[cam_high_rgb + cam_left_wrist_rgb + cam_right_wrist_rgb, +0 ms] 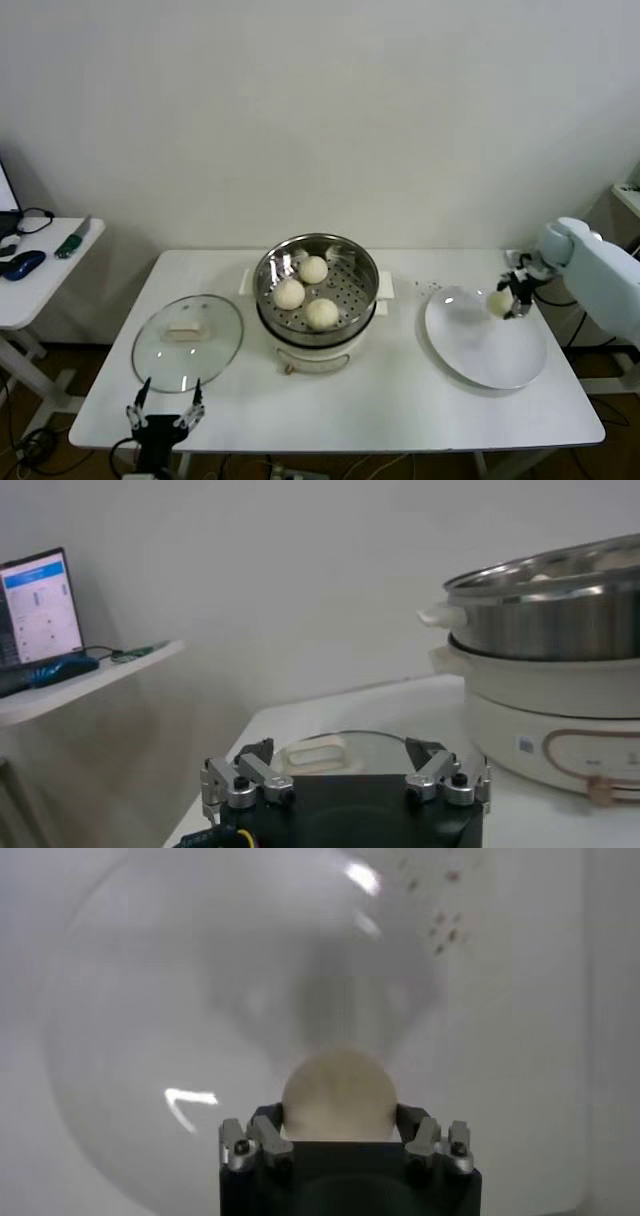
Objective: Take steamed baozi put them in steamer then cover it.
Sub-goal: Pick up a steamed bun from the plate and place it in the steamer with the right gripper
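Observation:
The steel steamer (368,268) stands mid-table on its white base, with three cream baozi (289,293) (313,269) (321,313) on its perforated tray. Its side (560,630) shows in the left wrist view. My right gripper (508,300) is over the far edge of the white plate (490,355), shut on a fourth baozi (498,302). That bun (339,1095) sits between both jaws, with the plate (150,1028) beneath. My left gripper (166,403) hangs open at the table's front left, just before the glass lid (188,341). The lid (330,752) lies past its open fingers.
A side table (40,280) to the left carries a laptop (38,608), a blue case and a green tool. The white wall runs behind the table. A few dark specks (432,286) mark the tabletop beside the plate.

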Controlling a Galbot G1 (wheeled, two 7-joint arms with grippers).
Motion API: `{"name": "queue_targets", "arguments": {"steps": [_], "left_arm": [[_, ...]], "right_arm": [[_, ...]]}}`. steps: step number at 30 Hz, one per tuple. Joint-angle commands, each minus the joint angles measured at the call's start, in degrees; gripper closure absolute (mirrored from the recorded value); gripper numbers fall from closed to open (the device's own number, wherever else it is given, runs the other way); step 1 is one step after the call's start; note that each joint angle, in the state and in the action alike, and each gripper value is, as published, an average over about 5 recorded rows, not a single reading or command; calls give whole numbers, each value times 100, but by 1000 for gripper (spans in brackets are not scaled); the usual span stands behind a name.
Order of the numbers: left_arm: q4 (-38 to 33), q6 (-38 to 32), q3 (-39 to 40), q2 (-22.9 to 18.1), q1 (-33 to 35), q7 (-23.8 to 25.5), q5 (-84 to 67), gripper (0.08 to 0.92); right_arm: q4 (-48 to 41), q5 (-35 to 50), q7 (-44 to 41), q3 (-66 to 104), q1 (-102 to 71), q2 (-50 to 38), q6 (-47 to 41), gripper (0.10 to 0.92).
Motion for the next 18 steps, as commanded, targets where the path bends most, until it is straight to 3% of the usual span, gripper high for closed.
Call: {"name": "queue_targets", "arguments": {"steps": [1, 13, 18], "left_arm": [[-197, -19, 152, -28, 68, 39, 5, 177], [-504, 0, 302, -66, 170, -3, 30, 177], [-484, -30, 413, -96, 171, -6, 41, 177]], "right_arm": [[893, 2558, 210, -2369, 2136, 196, -886, 301], [1743, 5077, 792, -4285, 3944, 1389, -1650, 296], [1962, 5648, 1013, -4712, 4065, 2008, -1844, 296]]}}
